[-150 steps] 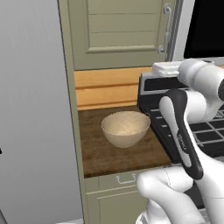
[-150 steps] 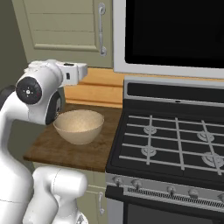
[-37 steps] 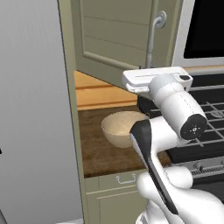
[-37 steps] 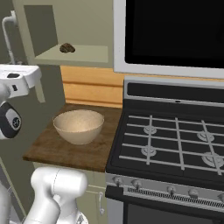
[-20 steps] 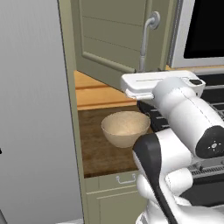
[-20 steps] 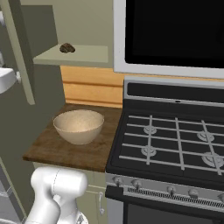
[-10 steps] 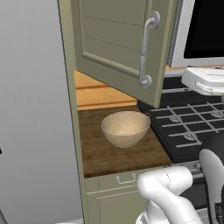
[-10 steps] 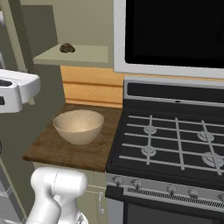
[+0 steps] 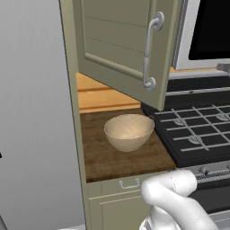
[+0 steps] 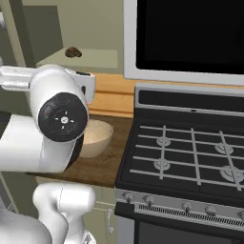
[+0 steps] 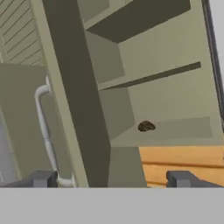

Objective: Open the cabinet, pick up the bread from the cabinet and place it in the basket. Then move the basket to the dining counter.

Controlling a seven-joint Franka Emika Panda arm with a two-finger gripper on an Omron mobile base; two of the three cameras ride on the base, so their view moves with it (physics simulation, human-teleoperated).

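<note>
We have let go of the cabinet (image 9: 121,40) door; our gripper (image 11: 111,178) gapes empty, bread (image 11: 146,126) on its shelf now reachable.

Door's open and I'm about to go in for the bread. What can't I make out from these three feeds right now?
- Bread: a small dark lump on the shelf in the hand view and right base view; shape too small to read.
- Cabinet inside: open door blocks it in the left base view.
- Basket: arm covers its left part in the right base view.
- Gripper: just the tips, spread wide.
</note>
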